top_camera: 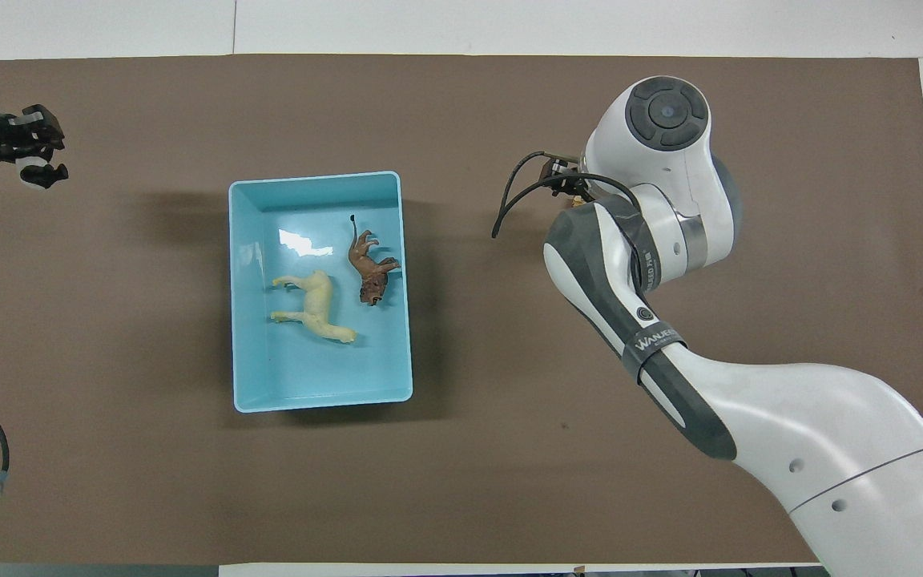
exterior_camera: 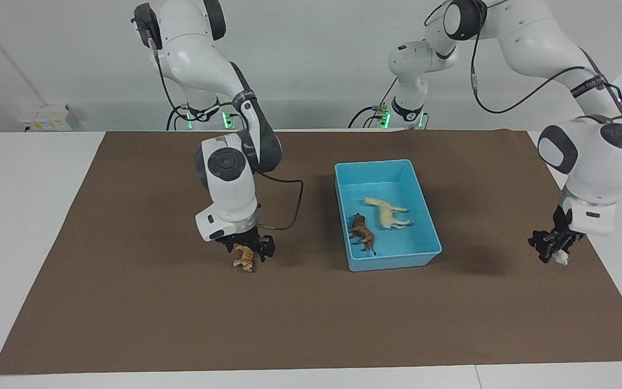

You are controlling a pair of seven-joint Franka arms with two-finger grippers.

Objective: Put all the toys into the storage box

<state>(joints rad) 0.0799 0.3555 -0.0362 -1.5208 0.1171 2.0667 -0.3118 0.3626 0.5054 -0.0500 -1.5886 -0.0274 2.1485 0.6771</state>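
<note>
One camera sits high across the tabletop (exterior_camera: 311,324), facing the two robots and taking in the whole brown mat. The other hangs above the robots' end, looking steeply down. Both catch the blue box (exterior_camera: 386,216) (top_camera: 321,292), half a turn apart.

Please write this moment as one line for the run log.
left gripper: shut on panda, raised | right gripper: open over tiger | horse, lion: in storage box

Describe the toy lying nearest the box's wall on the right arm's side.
Start at the light blue storage box on the brown mat. Two animals lie inside; the one toward the right arm's end is the lion. It is dark brown and smaller than the cream horse beside it.
</note>
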